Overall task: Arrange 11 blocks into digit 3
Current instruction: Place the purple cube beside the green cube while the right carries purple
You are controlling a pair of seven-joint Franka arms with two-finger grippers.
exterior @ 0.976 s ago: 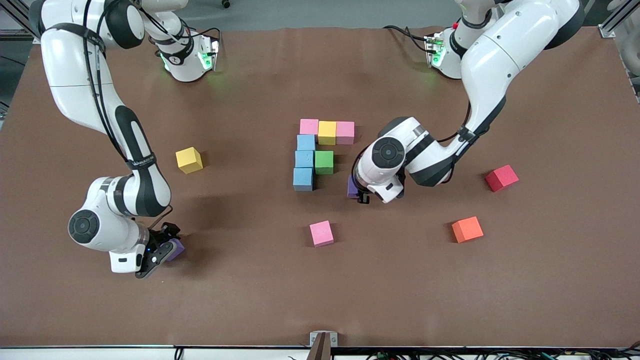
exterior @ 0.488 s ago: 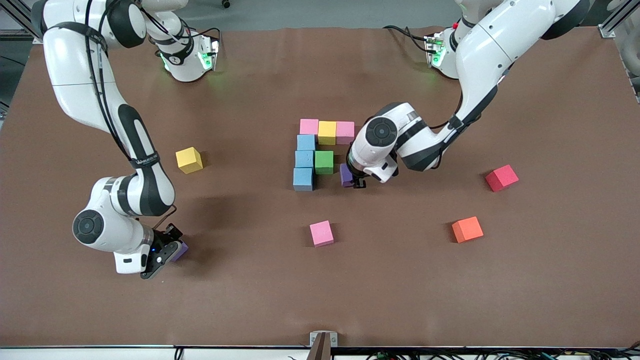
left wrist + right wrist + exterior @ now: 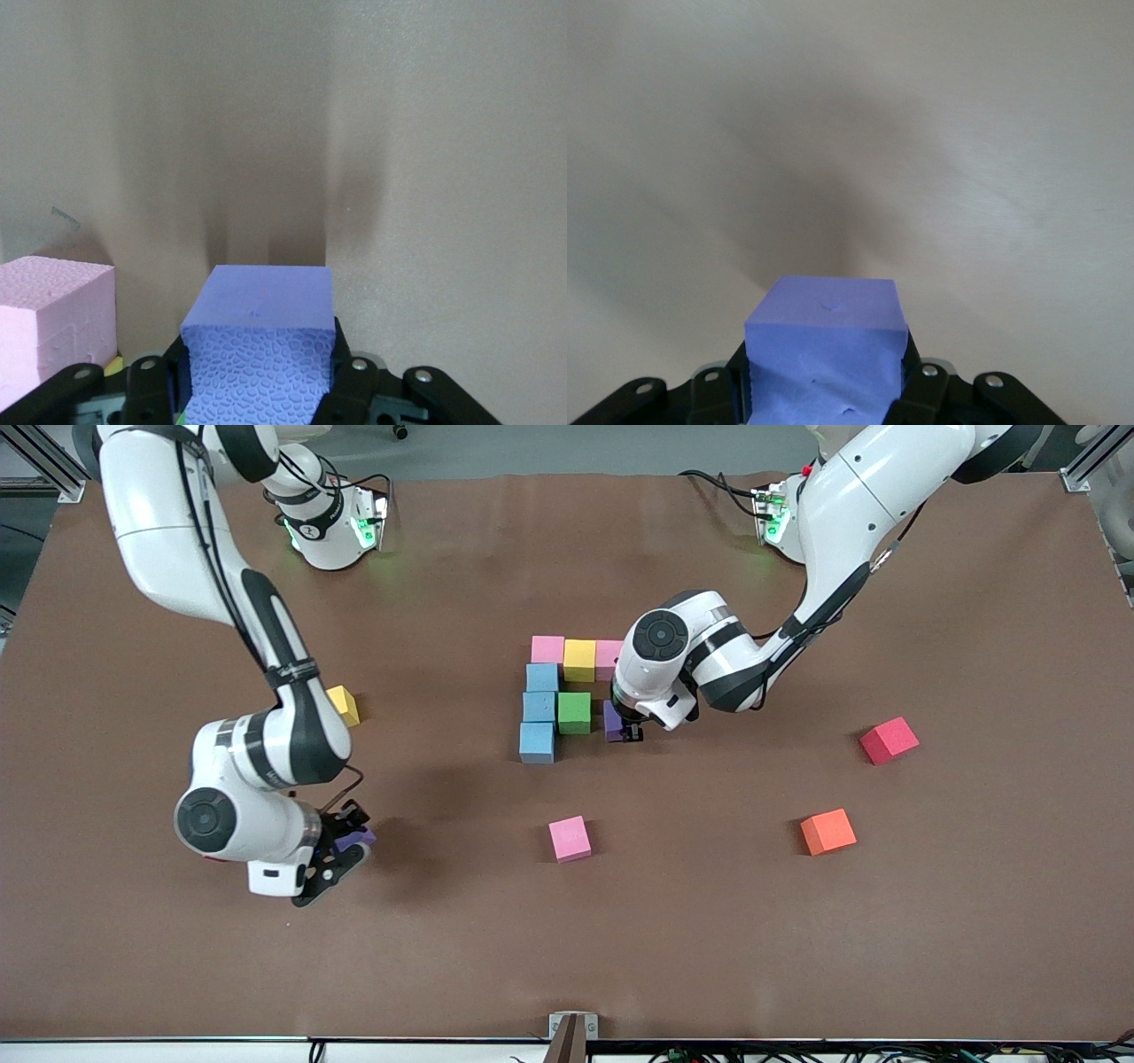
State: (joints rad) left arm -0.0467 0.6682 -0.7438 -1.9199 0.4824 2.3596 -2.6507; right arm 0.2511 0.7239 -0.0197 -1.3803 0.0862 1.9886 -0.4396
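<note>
Closest to the front camera, my right gripper hangs over the table at about eight o'clock from the digit 3, fingers clamped on a purple block. A loose pink block and an orange block lie at six and four o'clock from the figure. Farther up, my left gripper pinches the second purple block low at three o'clock from the green block, just beside it. I cannot tell whether it rests on the table. I judge the middle bar is being finished. Next I should settle it flush against green, release, and lift straight up.
</note>
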